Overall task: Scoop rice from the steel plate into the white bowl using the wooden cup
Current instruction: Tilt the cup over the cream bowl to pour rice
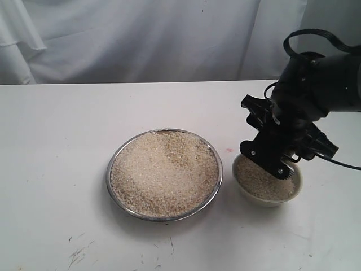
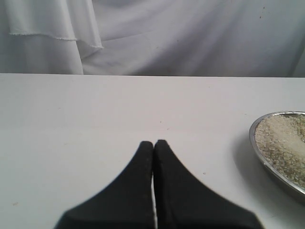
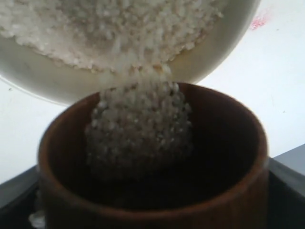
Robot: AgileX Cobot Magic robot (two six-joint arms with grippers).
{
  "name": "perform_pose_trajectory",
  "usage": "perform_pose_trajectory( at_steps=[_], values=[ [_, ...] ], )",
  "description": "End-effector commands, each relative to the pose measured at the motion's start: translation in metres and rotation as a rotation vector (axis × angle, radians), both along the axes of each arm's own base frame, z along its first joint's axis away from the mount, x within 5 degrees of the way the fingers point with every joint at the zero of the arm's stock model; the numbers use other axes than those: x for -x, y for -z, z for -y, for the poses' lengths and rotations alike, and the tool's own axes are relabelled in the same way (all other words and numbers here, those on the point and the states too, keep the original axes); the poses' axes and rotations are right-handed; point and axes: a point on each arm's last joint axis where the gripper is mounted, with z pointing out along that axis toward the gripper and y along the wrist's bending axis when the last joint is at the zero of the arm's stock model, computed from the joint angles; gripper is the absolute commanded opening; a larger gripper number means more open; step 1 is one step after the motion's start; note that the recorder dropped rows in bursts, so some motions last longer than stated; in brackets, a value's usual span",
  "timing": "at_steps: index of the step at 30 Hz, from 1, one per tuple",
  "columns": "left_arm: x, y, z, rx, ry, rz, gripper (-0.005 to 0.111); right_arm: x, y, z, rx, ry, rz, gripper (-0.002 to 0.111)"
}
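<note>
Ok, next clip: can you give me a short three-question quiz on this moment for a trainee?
1. True or false: the left hand is shut and empty.
2. Rice falls from the tilted cup into: A) the plate, B) the bowl, C) the table.
3. Which hand holds the cup?
Key: 1 true; 2 B; 3 the right hand.
</note>
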Motion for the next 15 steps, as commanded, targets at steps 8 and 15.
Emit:
perform_pose_trajectory(
  at_steps=[8,15],
  values=[
    [0.000,0.001,0.000,0.004,0.001,0.007,0.000,0.007,-0.004,-0.003,0.044,-0.012,0.087,0.000],
    [0.000,0.001,0.000,0.004,0.001,0.007,0.000,0.011,-0.010,-0.014,0.105,-0.055,0.162,0.000]
  ],
)
